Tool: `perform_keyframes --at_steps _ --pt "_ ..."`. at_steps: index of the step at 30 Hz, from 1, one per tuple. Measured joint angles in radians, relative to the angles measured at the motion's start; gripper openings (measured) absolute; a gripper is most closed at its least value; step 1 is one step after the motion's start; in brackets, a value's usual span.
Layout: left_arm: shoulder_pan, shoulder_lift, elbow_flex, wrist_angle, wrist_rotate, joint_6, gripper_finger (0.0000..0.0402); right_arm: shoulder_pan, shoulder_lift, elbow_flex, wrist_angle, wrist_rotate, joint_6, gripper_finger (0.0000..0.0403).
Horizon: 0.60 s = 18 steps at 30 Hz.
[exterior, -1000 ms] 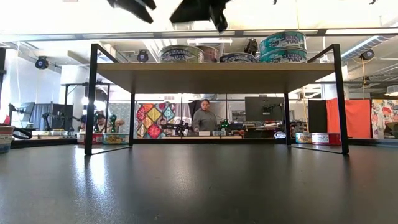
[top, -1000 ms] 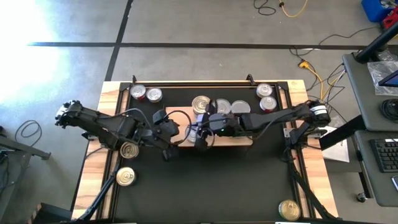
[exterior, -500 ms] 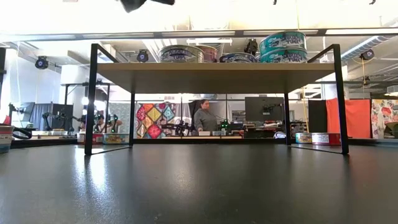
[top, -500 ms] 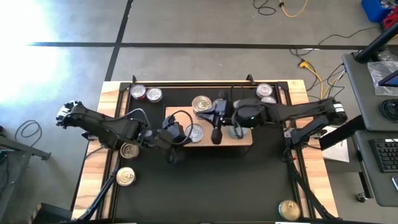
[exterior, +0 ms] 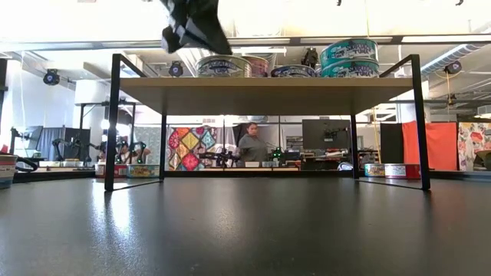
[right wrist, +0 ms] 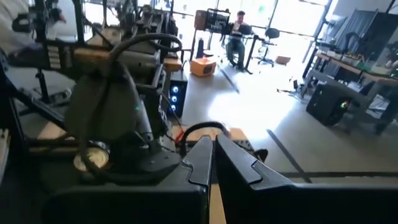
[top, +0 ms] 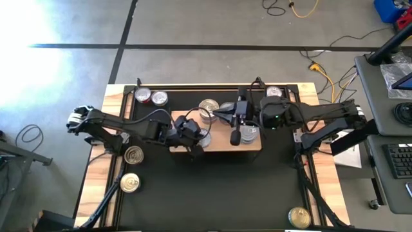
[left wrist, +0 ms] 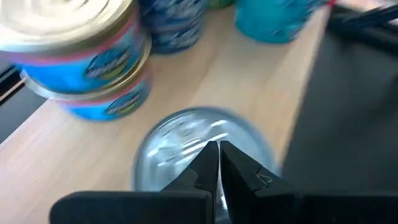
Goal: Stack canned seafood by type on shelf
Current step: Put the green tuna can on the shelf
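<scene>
Beyond the black-matted worktop (top: 212,187), a workshop with a seated person (exterior: 249,146) is seen. On the shelf (top: 252,144), the left gripper (left wrist: 217,163) has its fingers pressed together, empty, above a silver-lidded tin (left wrist: 202,152) near the shelf's front left corner; a second ago they were spread. The right gripper (top: 235,136) is clenched, empty, raised over the shelf's middle, having moved rightward. Blue-labelled tins (left wrist: 87,56) are stacked nearby; their writing cannot be read.

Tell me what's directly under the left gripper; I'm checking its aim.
A silver-lidded tin on the wooden shelf lies below the shut left gripper. The fingers cover part of its lid.
</scene>
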Motion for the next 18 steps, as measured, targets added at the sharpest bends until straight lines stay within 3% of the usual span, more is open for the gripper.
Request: perform_keyframes --at_steps 7,18 --pt "0.012 0.007 -0.007 -0.108 0.003 -0.023 0.0000 0.000 -0.037 0.000 -0.088 0.000 -0.003 0.0013" --pt "0.143 -0.010 -0.006 -0.282 -0.028 0.028 0.0000 0.039 -0.055 0.000 -0.157 0.000 0.073 0.0013"
